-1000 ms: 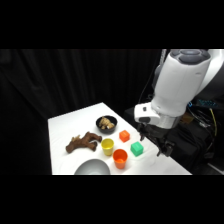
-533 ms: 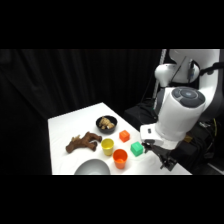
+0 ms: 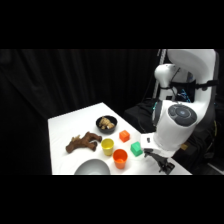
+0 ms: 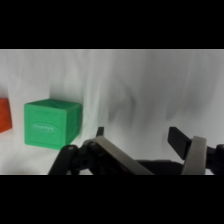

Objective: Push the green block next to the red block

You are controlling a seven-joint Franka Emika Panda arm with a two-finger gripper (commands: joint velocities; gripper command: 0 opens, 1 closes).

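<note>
The green block (image 3: 136, 148) is a small cube on the white table (image 3: 65, 125), near its right edge. The red block (image 3: 124, 135) sits just behind and left of it with a small gap between them. My gripper (image 3: 160, 163) hangs low to the right of the green block, not touching it. In the wrist view the green block (image 4: 52, 124) lies to the left, beyond my open gripper (image 4: 150, 147), which holds nothing. A red-orange shape (image 4: 4, 115) shows at the left edge; I cannot tell whether it is the block or a cup.
An orange cup (image 3: 120, 158) stands front-left of the green block, with a yellow cup (image 3: 107, 146) beside it. A dark bowl of food (image 3: 106, 123), a brown figure (image 3: 82, 143) and a grey bowl (image 3: 92, 169) occupy the table's middle and front.
The arm has swung down and toward the front, bringing the gripper low beside the table's right edge, to the right of the green block. The blocks have not moved.
</note>
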